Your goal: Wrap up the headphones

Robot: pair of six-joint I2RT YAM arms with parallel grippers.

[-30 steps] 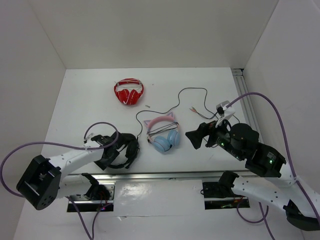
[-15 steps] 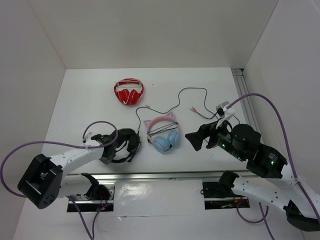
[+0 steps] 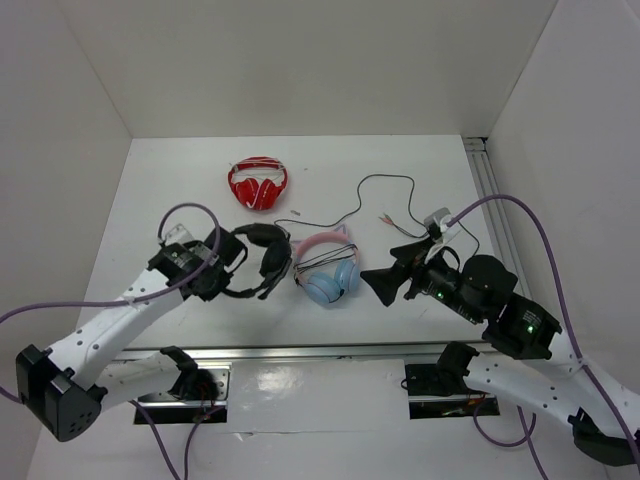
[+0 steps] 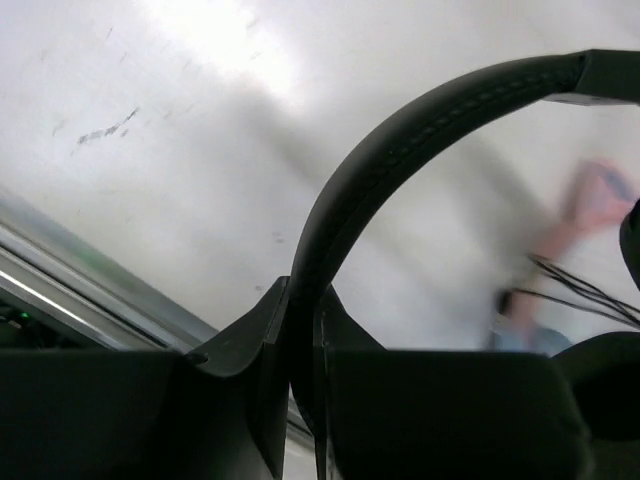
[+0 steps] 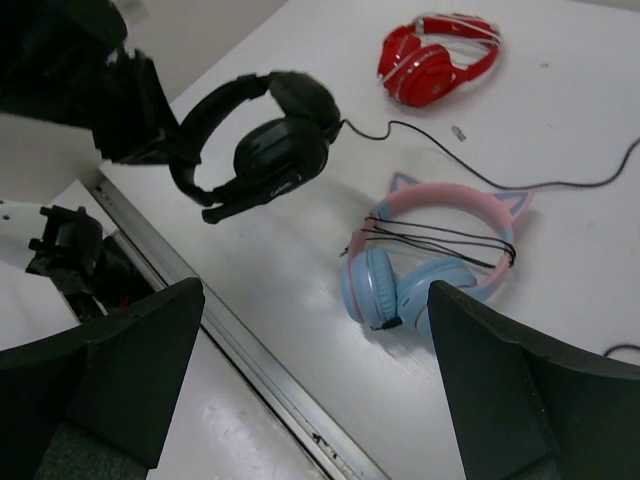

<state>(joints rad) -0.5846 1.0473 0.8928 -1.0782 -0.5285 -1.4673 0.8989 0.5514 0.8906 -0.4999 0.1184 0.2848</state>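
The left gripper has just clamped shut on the padded band of the black over-ear headset with boom microphone. 1 second ago the jaws stood partly open over it at the near rail; now the band is pinched between the 2 jaws. The headset has come up off the white table, with its earcups hanging just ahead of the fingertips. So pickup looks done and winding has not begun: the thin black cable trails loose from the earcups, looping well beyond the jaws.

The right gripper has crept slightly toward the middle. Its jaws are spread wide and hold nothing.

The pink-and-blue cat-ear headphones lie between the 2 grippers, just beside the hanging earcups, and the cable passes close behind them. Dragging the cable could snag them. The glossy red headphones sit well beyond the left jaws, apart from the cable.
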